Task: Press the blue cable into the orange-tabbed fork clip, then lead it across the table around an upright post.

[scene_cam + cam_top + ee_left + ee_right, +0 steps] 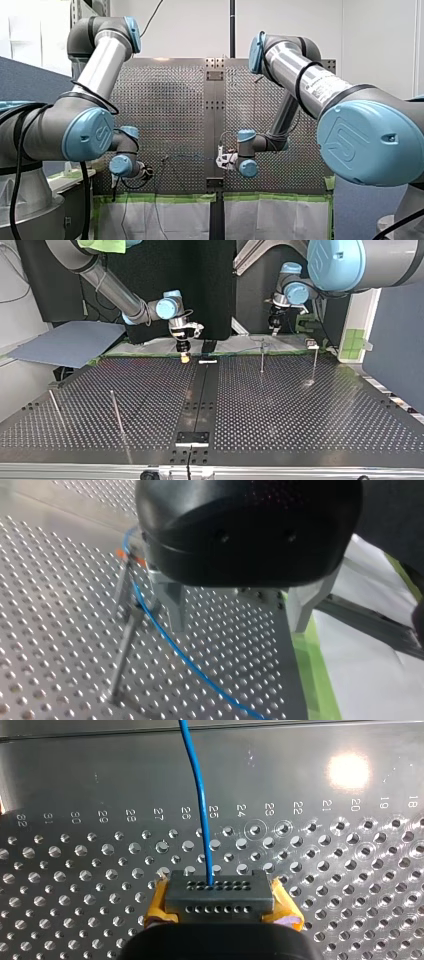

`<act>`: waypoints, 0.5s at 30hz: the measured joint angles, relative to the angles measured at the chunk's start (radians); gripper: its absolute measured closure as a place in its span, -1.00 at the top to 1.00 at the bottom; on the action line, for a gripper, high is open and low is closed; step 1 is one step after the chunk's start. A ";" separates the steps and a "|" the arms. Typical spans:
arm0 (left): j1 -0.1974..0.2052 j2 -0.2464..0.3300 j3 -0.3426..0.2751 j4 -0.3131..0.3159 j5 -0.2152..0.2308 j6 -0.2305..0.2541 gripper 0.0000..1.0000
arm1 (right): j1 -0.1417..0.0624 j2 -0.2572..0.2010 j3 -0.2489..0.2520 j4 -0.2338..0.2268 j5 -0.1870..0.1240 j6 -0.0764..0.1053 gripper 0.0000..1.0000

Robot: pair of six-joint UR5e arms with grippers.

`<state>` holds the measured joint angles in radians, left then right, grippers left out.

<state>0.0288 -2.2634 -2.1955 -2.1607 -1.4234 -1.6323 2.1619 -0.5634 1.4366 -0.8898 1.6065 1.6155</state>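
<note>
Right end effector (pixel 222 895) is clamped tight on the dark block (pixel 220 904) at the end of the blue cable (pixel 197 790). Left end effector (pixel 237 625) is wide open, gripping nothing, just above the cable. The cable runs from the orange-tabbed fork clip (pixel 131 557) past a thin post (pixel 122 660), along the bench (pixel 50 605) edge nearest the arms.
</note>
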 joint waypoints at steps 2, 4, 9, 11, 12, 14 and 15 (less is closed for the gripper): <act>-0.005 0.021 -0.010 -0.001 0.000 0.001 1.00 | 0.000 0.000 0.000 0.000 0.000 0.000 -1.00; -0.010 0.039 -0.016 0.000 0.001 0.007 1.00 | 0.000 0.000 0.000 0.000 0.000 0.000 -1.00; -0.023 0.081 -0.028 0.005 0.001 0.034 1.00 | 0.001 0.000 0.000 0.000 0.000 0.000 -1.00; -0.029 0.091 -0.028 0.008 -0.001 0.048 1.00 | 0.001 0.000 0.000 0.000 0.000 0.000 -1.00; -0.031 0.093 -0.028 0.010 -0.002 0.053 1.00 | 0.002 0.000 0.000 0.000 0.000 0.000 -1.00; -0.036 0.096 -0.028 0.016 -0.005 0.059 1.00 | 0.002 0.000 0.000 0.000 0.000 0.000 -1.00; -0.039 0.096 -0.028 0.018 -0.006 0.060 1.00 | 0.002 0.000 0.000 0.000 0.000 0.000 -1.00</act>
<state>-0.0097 -2.1674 -2.2239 -2.1432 -1.4299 -1.5725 2.1639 -0.5631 1.4367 -0.8898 1.6067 1.6156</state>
